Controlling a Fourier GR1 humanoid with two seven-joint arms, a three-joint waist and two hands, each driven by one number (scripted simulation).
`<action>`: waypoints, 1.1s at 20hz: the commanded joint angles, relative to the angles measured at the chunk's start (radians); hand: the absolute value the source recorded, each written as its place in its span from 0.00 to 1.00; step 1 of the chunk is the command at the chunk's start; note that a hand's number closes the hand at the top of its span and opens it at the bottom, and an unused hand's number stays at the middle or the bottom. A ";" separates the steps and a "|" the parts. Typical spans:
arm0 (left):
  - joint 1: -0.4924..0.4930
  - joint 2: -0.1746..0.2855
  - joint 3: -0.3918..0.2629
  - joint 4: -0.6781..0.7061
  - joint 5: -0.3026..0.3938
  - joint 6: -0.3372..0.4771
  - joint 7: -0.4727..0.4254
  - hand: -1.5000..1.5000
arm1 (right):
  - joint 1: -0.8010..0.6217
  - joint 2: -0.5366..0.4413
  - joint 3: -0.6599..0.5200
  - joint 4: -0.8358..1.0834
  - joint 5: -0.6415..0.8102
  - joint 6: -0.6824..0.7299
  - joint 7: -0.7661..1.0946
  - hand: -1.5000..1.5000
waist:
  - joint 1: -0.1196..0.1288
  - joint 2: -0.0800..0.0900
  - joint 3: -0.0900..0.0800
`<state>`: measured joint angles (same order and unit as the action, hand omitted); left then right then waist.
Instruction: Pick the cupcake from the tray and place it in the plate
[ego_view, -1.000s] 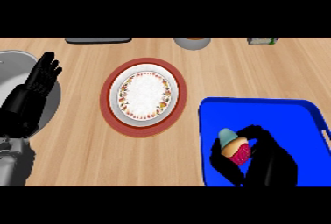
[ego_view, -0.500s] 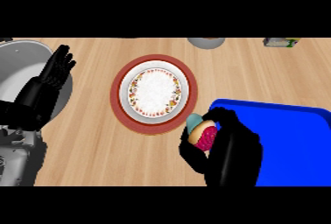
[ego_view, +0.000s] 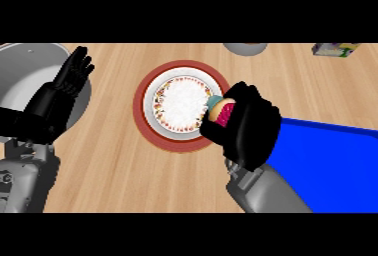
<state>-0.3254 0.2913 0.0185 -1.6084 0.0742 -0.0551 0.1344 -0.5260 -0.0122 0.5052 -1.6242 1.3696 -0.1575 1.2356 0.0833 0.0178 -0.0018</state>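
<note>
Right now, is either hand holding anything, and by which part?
Right hand is curled round the cupcake, wrapping its sides; most of it is hidden. Left hand is open, holding nothing.

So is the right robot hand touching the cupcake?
Touching: head view shows the right robot hand curled round the cupcake at the edge of the plate.

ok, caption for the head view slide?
Right hand holds the cupcake over the edge of the plate, beside the blue tray; left hand rests open.
</note>
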 joint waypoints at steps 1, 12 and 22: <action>-0.031 0.000 -0.004 0.006 0.007 -0.011 0.010 0.50 | -0.131 0.012 -0.051 0.173 -0.058 -0.057 0.245 1.00 | 0.022 0.006 0.000; -0.021 -0.010 -0.009 0.035 -0.001 -0.021 -0.039 0.50 | -0.259 0.012 -0.230 0.510 -0.226 -0.290 0.150 0.00 | 0.051 0.020 0.002; -0.030 -0.030 -0.017 0.038 -0.007 -0.009 -0.028 0.50 | -0.350 0.012 -0.303 0.671 -0.278 -0.656 -0.038 0.00 | 0.042 0.010 0.003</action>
<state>-0.3774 0.2660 0.0018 -1.5632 0.0645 -0.0625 0.1151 -0.8291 -0.0091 0.2316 -1.0135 1.0786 -0.5894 1.0740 0.1242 0.0322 0.0016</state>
